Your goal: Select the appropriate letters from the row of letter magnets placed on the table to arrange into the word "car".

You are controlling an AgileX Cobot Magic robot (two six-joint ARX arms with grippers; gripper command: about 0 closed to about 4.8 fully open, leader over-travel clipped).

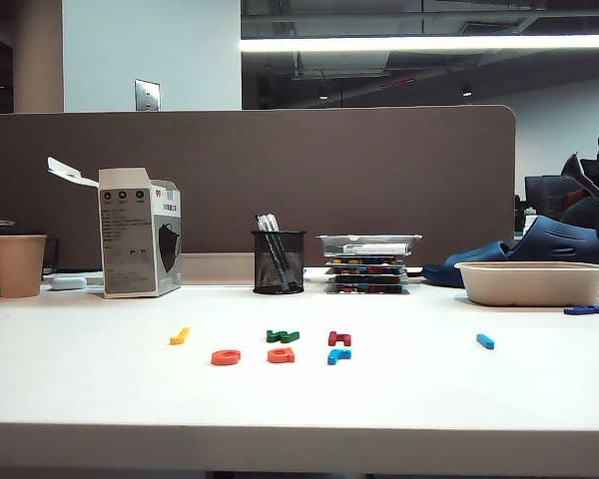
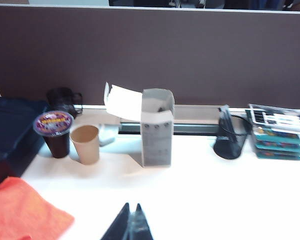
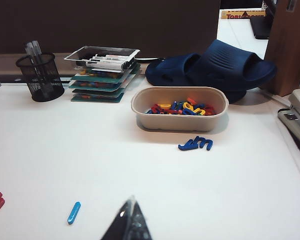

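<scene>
Orange-red c (image 1: 226,357), orange-red a (image 1: 282,355) and light-blue r (image 1: 339,355) lie mid-counter (image 1: 80,399), seen only in the exterior view; left gripper (image 2: 131,226) and right gripper (image 3: 131,220) are both pressed together, empty.

A brown partition panel (image 1: 280,185) stands along the back of the white worktop (image 1: 299,399). Above it, a pale wall (image 1: 150,50) carries a metal switch plate (image 1: 147,95), and a long ceiling light strip (image 1: 429,43) glows against a dark ceiling.

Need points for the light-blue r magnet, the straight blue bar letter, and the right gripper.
light-blue r magnet (image 1: 338,355), exterior view, middle of the letter.
straight blue bar letter (image 3: 74,212), right wrist view, middle of the bar.
right gripper (image 3: 131,225), right wrist view, between the shut fingertips, above the table.
</scene>
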